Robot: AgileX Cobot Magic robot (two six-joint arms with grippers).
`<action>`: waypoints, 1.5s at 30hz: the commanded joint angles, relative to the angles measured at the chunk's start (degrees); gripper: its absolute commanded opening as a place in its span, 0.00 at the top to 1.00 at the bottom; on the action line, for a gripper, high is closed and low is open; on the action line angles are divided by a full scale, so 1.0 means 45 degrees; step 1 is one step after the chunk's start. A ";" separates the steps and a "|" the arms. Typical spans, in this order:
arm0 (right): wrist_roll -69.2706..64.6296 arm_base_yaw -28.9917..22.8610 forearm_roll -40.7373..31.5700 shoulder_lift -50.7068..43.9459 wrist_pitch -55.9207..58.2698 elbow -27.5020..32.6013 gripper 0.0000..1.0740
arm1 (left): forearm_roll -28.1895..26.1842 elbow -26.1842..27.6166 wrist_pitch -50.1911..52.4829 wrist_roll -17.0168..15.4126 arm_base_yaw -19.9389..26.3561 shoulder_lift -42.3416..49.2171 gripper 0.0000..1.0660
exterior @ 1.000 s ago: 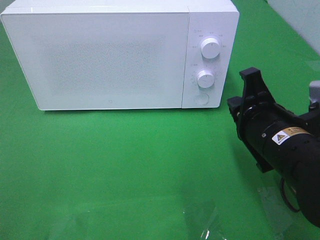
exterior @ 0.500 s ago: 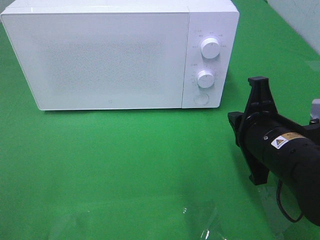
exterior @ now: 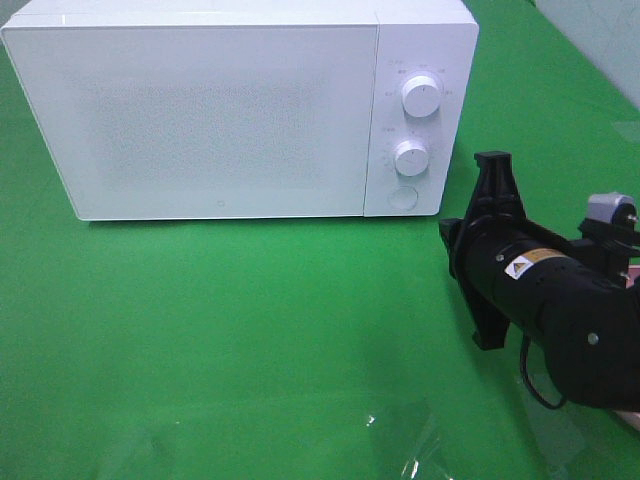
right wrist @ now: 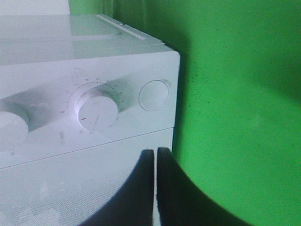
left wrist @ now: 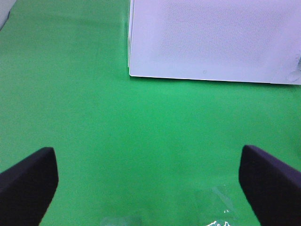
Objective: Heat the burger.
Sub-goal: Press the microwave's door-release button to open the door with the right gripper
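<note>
Nearest edge of the desk (exterior: 250, 330), high view: a patch of crinkled clear film (exterior: 405, 445) lies flat on the green cover. It also shows in the left wrist view, between the left gripper's (left wrist: 148, 186) two dark fingers (left wrist: 28, 183). Those jaws stand wide apart, nothing between them, over bare green cloth.

Mid-desk, right side: the right arm (exterior: 545, 300), black with a warning label on the barrel, lies low and aims toward the microwave's control side. A black cable loops beneath it. In the right wrist view the right gripper (right wrist: 155, 188) has its jaws pressed together tip to tip and holds nothing. The tips sit close in front of the microwave's lower front corner, below the controls. I cannot tell whether they touch it.

Far side: a white microwave (exterior: 220, 110) stands with its door closed. Its control strip carries an upper dial (exterior: 421, 97), a lower dial (exterior: 411, 158) and a round button (exterior: 402, 198) at the bottom.

Burger: no view shows it, so I cannot tell where it is.
</note>
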State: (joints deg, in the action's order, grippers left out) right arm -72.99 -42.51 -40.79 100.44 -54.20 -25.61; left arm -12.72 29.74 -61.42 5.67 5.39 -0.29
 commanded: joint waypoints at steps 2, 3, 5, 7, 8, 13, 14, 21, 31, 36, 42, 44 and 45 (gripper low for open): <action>-0.0166 0.0547 0.0840 0.0471 0.0318 -0.0726 1.00 | -0.0089 -0.0038 0.0102 -0.0013 0.0038 0.0013 0.09; -0.0357 0.0777 0.1070 0.0751 0.0484 -0.1031 1.00 | -0.0089 -0.0038 0.0102 -0.0013 0.0038 0.0013 0.09; -0.0407 0.0993 0.1299 0.1044 0.0624 -0.1324 1.00 | -0.0089 -0.0038 0.0102 -0.0013 0.0038 0.0013 0.09; -0.0458 0.1171 0.1515 0.1286 0.0611 -0.1553 1.00 | -0.0089 -0.0038 0.0102 -0.0013 0.0038 0.0013 0.09; -0.0497 0.1273 0.1630 0.1413 0.0662 -0.1668 1.00 | -0.0089 -0.0038 0.0102 -0.0013 0.0038 0.0013 0.09; -0.0828 0.1668 0.2088 0.1986 0.1019 -0.2190 1.00 | -0.0089 -0.0038 0.0102 -0.0013 0.0038 0.0013 0.09; -0.0828 0.1668 0.2088 0.1986 0.1019 -0.2190 1.00 | -0.0089 -0.0038 0.0102 -0.0013 0.0038 0.0013 0.09; -0.1337 0.1872 0.2343 0.2814 0.1184 -0.3056 1.00 | -0.0089 -0.0038 0.0102 -0.0013 0.0038 0.0013 0.09; -0.1477 0.2215 0.2381 0.3871 0.1222 -0.4202 1.00 | -0.0089 -0.0038 0.0102 -0.0013 0.0038 0.0013 0.09; -0.1413 0.2457 0.2419 0.4113 0.1286 -0.4584 1.00 | -0.0089 -0.0038 0.0102 -0.0013 0.0038 0.0013 0.09; -0.1401 0.2597 0.2445 0.4354 0.1375 -0.4851 1.00 | -0.0089 -0.0038 0.0102 -0.0013 0.0038 0.0013 0.09; -0.1439 0.2597 0.2445 0.4482 0.1375 -0.4991 1.00 | -0.0089 -0.0038 0.0102 -0.0013 0.0038 0.0013 0.09; -0.1439 0.2597 0.2445 0.4482 0.1375 -0.4991 1.00 | -0.0089 -0.0038 0.0102 -0.0013 0.0038 0.0013 0.09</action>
State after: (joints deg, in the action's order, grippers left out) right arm -79.70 -30.94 -30.60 120.55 -48.07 -47.50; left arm -12.72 29.74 -61.42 5.67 5.39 -0.29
